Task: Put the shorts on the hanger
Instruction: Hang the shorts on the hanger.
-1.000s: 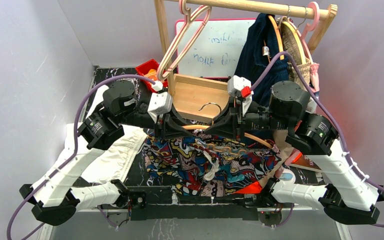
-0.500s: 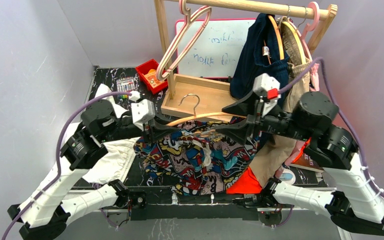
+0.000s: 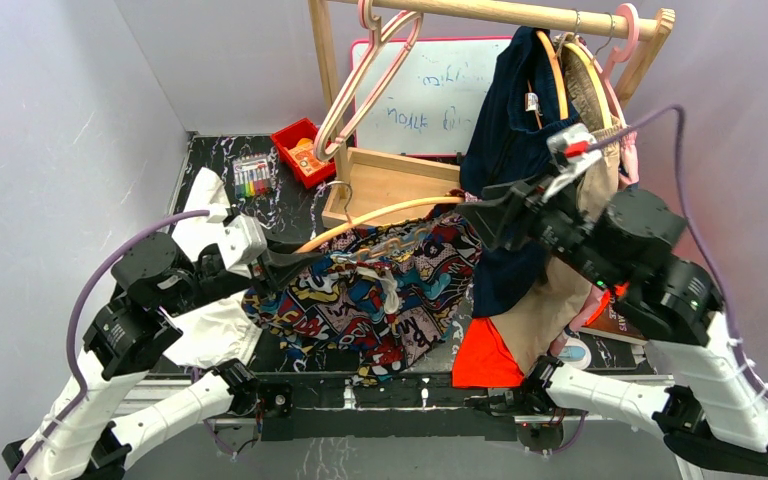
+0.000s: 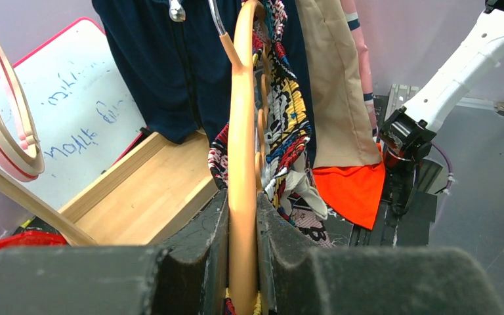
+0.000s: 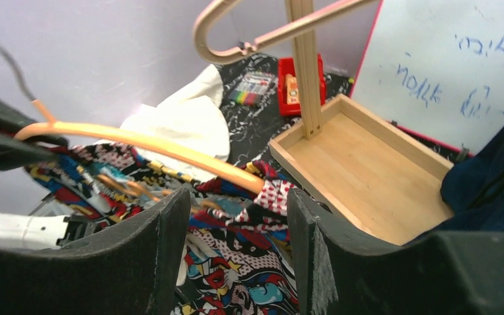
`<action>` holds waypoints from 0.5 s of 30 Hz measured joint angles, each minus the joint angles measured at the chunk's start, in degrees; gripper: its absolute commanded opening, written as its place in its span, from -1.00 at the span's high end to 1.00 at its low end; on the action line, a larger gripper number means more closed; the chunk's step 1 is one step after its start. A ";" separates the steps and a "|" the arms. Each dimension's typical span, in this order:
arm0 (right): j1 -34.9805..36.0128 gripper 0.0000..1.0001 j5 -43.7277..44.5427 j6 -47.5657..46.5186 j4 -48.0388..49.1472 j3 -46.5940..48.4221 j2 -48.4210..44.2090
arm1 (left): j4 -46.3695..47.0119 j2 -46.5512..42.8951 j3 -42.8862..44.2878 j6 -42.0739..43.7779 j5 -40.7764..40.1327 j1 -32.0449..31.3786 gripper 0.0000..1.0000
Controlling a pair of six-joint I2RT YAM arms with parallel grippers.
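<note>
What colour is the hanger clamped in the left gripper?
The hanger is light orange, clearest in the left wrist view.

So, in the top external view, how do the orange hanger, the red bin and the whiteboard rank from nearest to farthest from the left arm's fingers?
1. The hanger: its left end is clamped between the left fingers.
2. The red bin: on the table, straight behind them.
3. The whiteboard: at the back, well to the right.
</note>
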 measured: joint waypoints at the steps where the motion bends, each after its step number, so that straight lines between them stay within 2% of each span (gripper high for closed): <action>1: 0.00 -0.23 1.07 0.83 -0.15 0.00 1.07 | -0.07 0.17 0.00 0.02 -0.02 0.02 1.00; 9: 0.00 -0.05 8.41 5.31 -0.31 -0.35 4.94 | 0.00 1.73 -0.04 0.00 0.02 0.02 1.00; 15: 0.00 -0.01 12.59 6.71 -0.50 -0.35 4.81 | 0.02 1.86 -0.04 0.00 0.02 0.02 1.00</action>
